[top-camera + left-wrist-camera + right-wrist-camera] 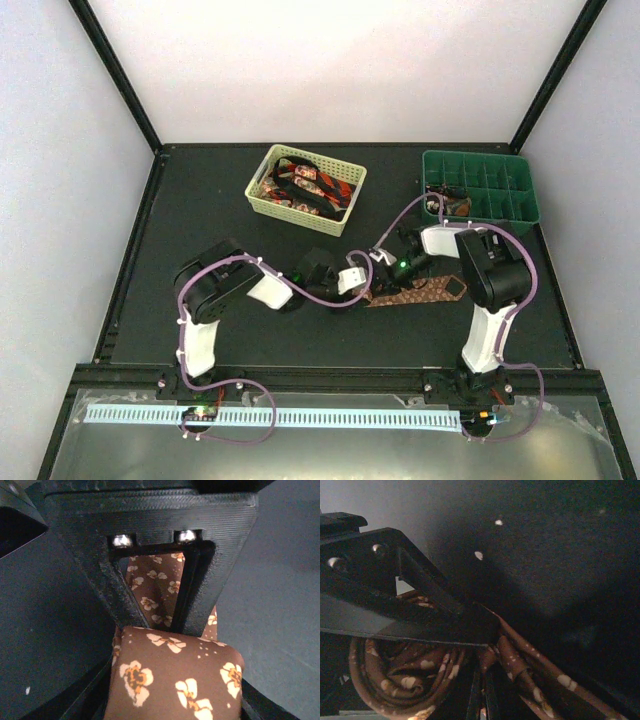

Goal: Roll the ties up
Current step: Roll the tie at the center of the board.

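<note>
One brown tie [420,293] on black tabletop [220,200] (white walls [330,70] around): left tool [368,275] clamps it; right tool [392,262], grip unclear.

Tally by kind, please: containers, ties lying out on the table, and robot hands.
Containers: 2 (yellow basket, green tray)
Ties on the table: 1 (brown tie)
Robot hands: 2 (left hand, right hand)
Total: 5

brown tie [175,680] with cream flowers, red-and-black ties [310,185], pale yellow basket [290,212], green tray [478,156]
</note>
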You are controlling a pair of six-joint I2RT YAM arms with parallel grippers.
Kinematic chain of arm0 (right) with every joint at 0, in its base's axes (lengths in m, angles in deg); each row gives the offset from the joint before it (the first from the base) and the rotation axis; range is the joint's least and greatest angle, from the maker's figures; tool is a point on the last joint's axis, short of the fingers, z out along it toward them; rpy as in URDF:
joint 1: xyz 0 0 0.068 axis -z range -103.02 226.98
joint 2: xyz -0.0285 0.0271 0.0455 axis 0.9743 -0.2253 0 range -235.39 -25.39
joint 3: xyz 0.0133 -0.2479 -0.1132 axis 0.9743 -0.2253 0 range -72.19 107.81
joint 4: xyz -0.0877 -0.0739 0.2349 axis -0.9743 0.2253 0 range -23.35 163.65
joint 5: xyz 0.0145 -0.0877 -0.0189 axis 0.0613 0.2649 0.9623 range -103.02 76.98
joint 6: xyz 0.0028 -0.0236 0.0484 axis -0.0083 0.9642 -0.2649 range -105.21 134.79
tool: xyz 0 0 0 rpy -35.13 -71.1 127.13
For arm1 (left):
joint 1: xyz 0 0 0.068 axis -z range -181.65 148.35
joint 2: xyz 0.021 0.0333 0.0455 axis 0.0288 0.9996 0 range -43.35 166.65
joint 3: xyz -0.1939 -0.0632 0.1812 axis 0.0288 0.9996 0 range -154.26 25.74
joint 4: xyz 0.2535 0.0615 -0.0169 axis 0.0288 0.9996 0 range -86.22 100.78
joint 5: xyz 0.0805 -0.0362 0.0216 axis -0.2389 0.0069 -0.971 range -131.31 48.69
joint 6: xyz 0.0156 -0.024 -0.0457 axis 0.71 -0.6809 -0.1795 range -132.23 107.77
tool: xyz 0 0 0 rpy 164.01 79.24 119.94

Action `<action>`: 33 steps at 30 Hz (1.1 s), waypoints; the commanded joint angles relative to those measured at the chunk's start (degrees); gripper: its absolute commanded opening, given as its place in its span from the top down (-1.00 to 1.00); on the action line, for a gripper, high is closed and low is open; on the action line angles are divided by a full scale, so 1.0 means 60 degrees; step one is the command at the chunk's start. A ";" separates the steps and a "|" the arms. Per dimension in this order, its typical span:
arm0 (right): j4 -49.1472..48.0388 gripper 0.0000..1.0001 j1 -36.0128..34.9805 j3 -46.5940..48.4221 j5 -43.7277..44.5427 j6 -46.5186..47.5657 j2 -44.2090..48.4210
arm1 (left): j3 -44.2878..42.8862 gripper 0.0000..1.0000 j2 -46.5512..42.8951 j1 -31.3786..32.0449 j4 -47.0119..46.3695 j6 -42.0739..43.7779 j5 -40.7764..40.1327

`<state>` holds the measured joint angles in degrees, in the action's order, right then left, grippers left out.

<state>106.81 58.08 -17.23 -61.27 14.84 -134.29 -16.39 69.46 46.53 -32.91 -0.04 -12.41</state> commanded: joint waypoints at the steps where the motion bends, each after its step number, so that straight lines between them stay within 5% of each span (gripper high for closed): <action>1: -0.0403 0.97 -0.0308 -0.0407 0.0982 0.0155 -0.0229 | 0.0601 -0.01 -0.0358 -0.0084 0.0856 -0.0222 -0.0757; 10: -0.0564 0.97 -0.0493 -0.0333 0.0491 0.0230 -0.0392 | 0.0055 -0.06 0.0070 0.0293 0.0397 0.0151 -0.0151; 16: -0.0322 0.96 -0.0476 -0.0324 0.0425 0.0446 -0.0139 | -0.0473 0.13 0.0271 0.0367 0.1876 0.0449 -0.0914; 25: 0.0748 0.41 0.0256 0.0206 0.0381 0.1267 0.1231 | -0.0477 0.21 0.0046 0.0334 0.4376 0.1148 -0.1663; 33: 0.0239 -0.09 0.0244 -0.0201 -0.0816 0.1071 0.1899 | -0.0542 0.22 0.0138 0.0348 0.4549 0.1205 -0.1601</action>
<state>110.77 59.92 -17.14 -61.38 22.10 -125.27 -21.15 67.36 48.48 -18.09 5.60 -17.04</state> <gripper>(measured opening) 0.516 0.394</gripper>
